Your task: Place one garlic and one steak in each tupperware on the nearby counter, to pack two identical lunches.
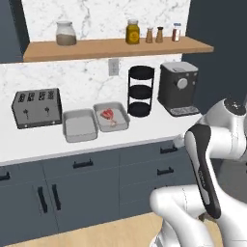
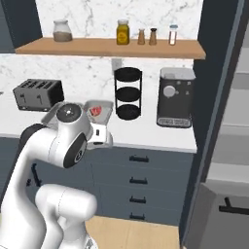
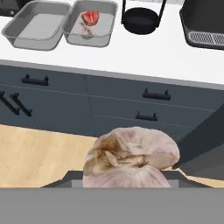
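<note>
Papery-white garlic [image 3: 131, 159] is pinched between the jaws of the gripper [image 3: 127, 177], low at the hand view's near edge. Beyond it, on the white counter [image 3: 144, 52], two tupperware trays are seen: the right tray [image 3: 105, 30] holds one steak [image 3: 90, 18], the left tray [image 3: 37, 30] lies empty. Two garlics and one steak are judged outstanding.

garlic [image 3: 131, 159]: base cut by grey band, hides jaws | toaster [image 3: 8, 5]: cropped at top edge

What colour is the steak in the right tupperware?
Red with pale pinkish parts: the steak shows best in the hand view.
</note>
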### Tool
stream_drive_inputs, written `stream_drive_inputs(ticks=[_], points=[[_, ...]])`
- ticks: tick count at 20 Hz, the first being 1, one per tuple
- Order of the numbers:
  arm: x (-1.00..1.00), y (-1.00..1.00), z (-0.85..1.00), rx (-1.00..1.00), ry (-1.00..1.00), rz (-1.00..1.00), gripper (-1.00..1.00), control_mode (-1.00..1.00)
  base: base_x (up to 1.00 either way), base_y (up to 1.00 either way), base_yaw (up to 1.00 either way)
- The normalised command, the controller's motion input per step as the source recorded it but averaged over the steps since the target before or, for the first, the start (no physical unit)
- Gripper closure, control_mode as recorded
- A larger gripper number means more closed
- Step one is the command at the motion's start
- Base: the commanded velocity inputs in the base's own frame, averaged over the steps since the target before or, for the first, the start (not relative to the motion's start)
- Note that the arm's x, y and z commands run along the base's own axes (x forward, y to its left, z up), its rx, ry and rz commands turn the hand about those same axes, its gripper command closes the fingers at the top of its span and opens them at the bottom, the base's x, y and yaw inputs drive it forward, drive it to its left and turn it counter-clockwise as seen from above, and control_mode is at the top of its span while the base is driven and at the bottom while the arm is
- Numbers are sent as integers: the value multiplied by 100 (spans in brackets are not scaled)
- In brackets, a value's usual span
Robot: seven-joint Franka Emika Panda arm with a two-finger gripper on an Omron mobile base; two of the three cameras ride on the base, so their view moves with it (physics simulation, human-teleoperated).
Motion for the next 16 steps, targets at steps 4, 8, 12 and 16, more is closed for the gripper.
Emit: stream_drive_inputs(ticks=[4, 8, 12, 16], points=[[0, 0, 0, 0, 0, 0, 100, 100, 60, 100, 20], [0, 0, 0, 0, 0, 0, 100, 100, 64, 100, 5], [0, 0, 0, 0, 0, 0, 100, 100, 42, 97, 0], [0, 0, 0, 0, 0, 0, 100, 100, 55, 25, -2]])
